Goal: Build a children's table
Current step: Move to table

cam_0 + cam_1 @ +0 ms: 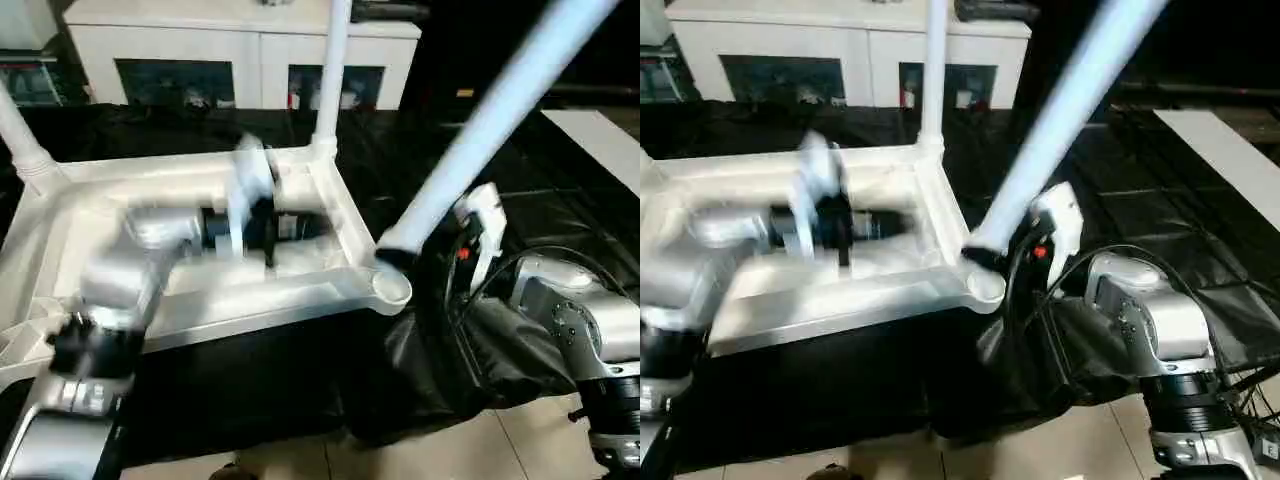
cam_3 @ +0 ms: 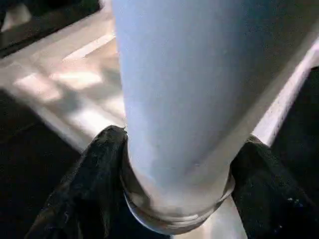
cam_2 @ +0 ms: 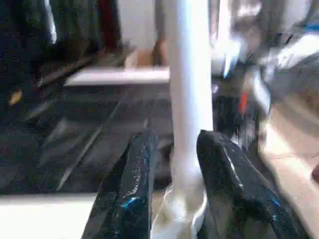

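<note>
Silver forearms frame the left eye view: the left arm (image 1: 110, 290) reaches from 7 o'clock over the upturned tabletop (image 1: 200, 290), which lies on a black cloth (image 1: 250, 390). 1 leg (image 1: 333, 70) stands upright in the far corner socket at 12 o'clock. At 3 o'clock the right gripper (image 1: 395, 255) holds a tilted leg (image 1: 490, 120) just above the near corner socket (image 1: 390, 287). A white cabinet (image 1: 240, 55) stands behind.

Left wrist view: the left gripper (image 3: 174, 164) has its 2 fingers (image 3: 130, 189) apart, open toward the tilted leg, which is still beyond their tips.

Right wrist view: both black fingers (image 2: 99, 169) are clamped against the tilted leg's thick end.
</note>
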Controlling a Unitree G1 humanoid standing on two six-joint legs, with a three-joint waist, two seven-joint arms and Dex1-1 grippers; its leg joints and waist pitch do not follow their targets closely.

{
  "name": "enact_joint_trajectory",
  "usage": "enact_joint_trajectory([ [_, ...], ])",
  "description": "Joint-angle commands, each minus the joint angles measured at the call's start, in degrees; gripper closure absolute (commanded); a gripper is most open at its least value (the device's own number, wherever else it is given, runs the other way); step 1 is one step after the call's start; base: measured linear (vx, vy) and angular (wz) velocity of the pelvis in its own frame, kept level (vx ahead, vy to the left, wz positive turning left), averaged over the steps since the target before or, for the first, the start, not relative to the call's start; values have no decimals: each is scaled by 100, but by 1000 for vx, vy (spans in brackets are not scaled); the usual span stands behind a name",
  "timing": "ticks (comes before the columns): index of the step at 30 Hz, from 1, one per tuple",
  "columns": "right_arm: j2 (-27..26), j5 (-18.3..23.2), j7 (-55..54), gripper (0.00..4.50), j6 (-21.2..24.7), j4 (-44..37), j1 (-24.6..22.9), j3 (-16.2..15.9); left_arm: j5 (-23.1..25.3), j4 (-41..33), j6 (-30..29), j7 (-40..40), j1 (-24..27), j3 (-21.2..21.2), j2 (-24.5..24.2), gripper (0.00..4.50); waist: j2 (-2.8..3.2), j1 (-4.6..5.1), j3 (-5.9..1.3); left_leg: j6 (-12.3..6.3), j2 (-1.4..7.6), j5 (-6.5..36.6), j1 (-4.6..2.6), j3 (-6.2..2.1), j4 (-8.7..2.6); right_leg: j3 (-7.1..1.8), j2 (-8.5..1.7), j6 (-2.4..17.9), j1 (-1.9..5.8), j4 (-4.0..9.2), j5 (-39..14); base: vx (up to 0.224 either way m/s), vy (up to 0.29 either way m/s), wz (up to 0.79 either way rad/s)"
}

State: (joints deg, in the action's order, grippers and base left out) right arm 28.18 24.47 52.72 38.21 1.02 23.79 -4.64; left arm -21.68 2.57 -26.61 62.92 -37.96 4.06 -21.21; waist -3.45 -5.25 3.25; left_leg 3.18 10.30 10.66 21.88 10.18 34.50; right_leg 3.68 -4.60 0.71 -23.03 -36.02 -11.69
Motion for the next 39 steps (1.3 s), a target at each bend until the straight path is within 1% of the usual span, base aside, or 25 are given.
enact_joint_trajectory([
  [1,163,-46,234,183,107,-260,-26,-208,-272,-178,-211,-47,-25,132,233,251,10,5,-372,-93,305,557,-128,-52,-402,-294,-399,1347,308,347,-157,0,0,0],
  [2,191,-68,264,183,148,-320,-27,-307,-370,-220,-321,-127,-74,145,411,251,-7,7,-391,-132,304,435,-113,-51,-385,-293,-402,1372,328,326,-1,0,0,0],
  [3,201,-94,285,183,165,-365,-23,-376,-381,-210,-408,-254,-126,156,560,242,-17,3,-387,-162,303,414,-110,-53,-385,-296,-405,1377,324,335,14,0,0,0],
  [4,201,-94,285,183,165,-365,-23,-376,-381,-210,-408,-254,-126,156,560,230,4,4,-387,-175,300,418,-103,-52,-381,-299,-409,1389,329,332,21,0,0,0],
  [5,205,-107,293,183,179,-388,-17,-409,-372,-190,-464,-345,-162,161,648,213,-9,5,-387,-195,300,451,-107,-51,-378,-298,-403,1387,331,346,-23,0,0,0],
  [7,221,-162,306,183,180,-425,3,-510,-291,-82,-461,-490,-220,240,815,198,-12,11,-384,-186,299,494,-95,-63,-378,-295,-403,1350,342,359,-121,0,0,0],
  [8,228,-183,316,183,174,-448,0,-547,-187,32,-424,-611,-262,294,892,198,-16,11,-383,-181,301,529,-101,-63,-378,-295,-405,1331,338,371,-197,0,0,0],
  [10,230,-183,337,183,202,-502,-27,-614,-55,306,-280,-872,-364,300,1105,175,-8,7,-391,-194,298,519,-118,-59,-363,-295,-386,1309,327,376,-191,0,0,0],
  [11,254,-215,346,183,183,-498,-28,-666,-134,348,-273,-915,-393,258,1190,168,-18,4,-393,-204,300,496,-108,-69,-367,-293,-393,1293,341,374,-169,0,0,0],
  [12,266,-249,350,183,162,-483,-36,-707,-280,315,-379,-946,-399,192,1257,165,16,6,-395,-186,304,479,-107,-71,-365,-290,-391,1321,336,371,-102,0,0,0],
  [13,292,-297,355,183,128,-461,-45,-772,-511,240,-570,-995,-399,94,1350,165,4,7,-401,-172,308,471,-106,-72,-362,-290,-397,1351,345,355,-51,0,0,0],
  [14,300,-326,343,183,111,-445,-51,-800,-638,185,-704,-1014,-391,58,1399,155,27,-1,-399,-177,303,478,-105,-74,-363,-287,-394,1393,342,354,-1,0,0,0],
  [15,304,-333,340,183,114,-445,-55,-812,-716,164,-816,-1055,-392,20,1437,143,5,2,-399,-186,301,506,-106,-70,-361,-288,-392,1410,346,357,-4,0,0,0],
  [17,313,-364,316,183,110,-432,-62,-848,-950,128,-1141,-1171,-403,-99,1558,127,9,1,-400,-189,301,519,-105,-66,-356,-289,-391,1441,350,348,0,0,0,0],
  [18,311,-384,302,183,95,-419,-61,-859,-1018,136,-1211,-1192,-416,-139,1596,125,-3,4,-396,-207,295,525,-101,-67,-355,-288,-387,1430,353,361,-42,0,0,0],
  [19,311,-384,303,183,93,-418,-60,-859,-1042,142,-1239,-1200,-424,-156,1605,177,2,1,-396,-222,297,537,-106,-72,-356,-286,-388,1413,351,371,-103,0,0,0],
  [21,301,-385,300,183,87,-411,-45,-855,-1093,188,-1321,-1245,-461,-220,1627,166,6,2,-399,-216,303,551,-112,-75,-355,-285,-385,1394,348,374,-131,0,0,0],
  [22,291,-393,297,183,75,-396,-31,-849,-1054,210,-1340,-1268,-471,-208,1599,181,-11,9,-395,-223,298,549,-104,-73,-355,-286,-382,1376,352,376,-136,0,0,0],
  [23,279,-403,293,183,58,-376,-11,-841,-999,238,-1360,-1298,-485,-187,1559,181,-18,4,-397,-229,299,541,-107,-72,-353,-286,-384,1366,353,375,-146,0,0,0],
  [24,274,-424,287,183,7,-354,3,-847,-1001,234,-1394,-1336,-479,-182,1532,215,-1,1,-400,-237,300,504,-107,-77,-352,-286,-384,1359,351,367,-125,0,0,0],
  [27,256,-457,273,183,-71,-307,25,-868,-998,195,-1444,-1368,-456,-155,1470,219,-1,5,-400,-240,297,477,-108,-74,-349,-284,-381,1362,346,365,-76,0,0,0],
  [29,223,-432,269,183,-86,-294,44,-868,-965,164,-1515,-1425,-434,-111,1404,251,5,3,-410,-243,300,434,-112,-75,-344,-284,-380,1373,349,348,-12,0,0,0],
  [32,183,-409,255,183,-109,-279,73,-854,-849,200,-1550,-1525,-428,-61,1339,261,5,9,-406,-260,297,438,-110,-74,-345,-283,-379,1386,350,349,12,0,0,0],
  [33,173,-405,253,183,-115,-269,78,-851,-835,210,-1548,-1537,-427,-61,1333,268,-23,-1,-404,-263,300,447,-114,-72,-345,-281,-387,1387,350,348,-42,0,0,0],
  [39,74,-436,192,183,-252,-187,130,-742,-843,300,-1508,-1784,-546,-218,1331,268,-17,-4,-402,-210,297,495,-112,-71,-344,-282,-389,1340,343,359,-158,0,0,0],
])
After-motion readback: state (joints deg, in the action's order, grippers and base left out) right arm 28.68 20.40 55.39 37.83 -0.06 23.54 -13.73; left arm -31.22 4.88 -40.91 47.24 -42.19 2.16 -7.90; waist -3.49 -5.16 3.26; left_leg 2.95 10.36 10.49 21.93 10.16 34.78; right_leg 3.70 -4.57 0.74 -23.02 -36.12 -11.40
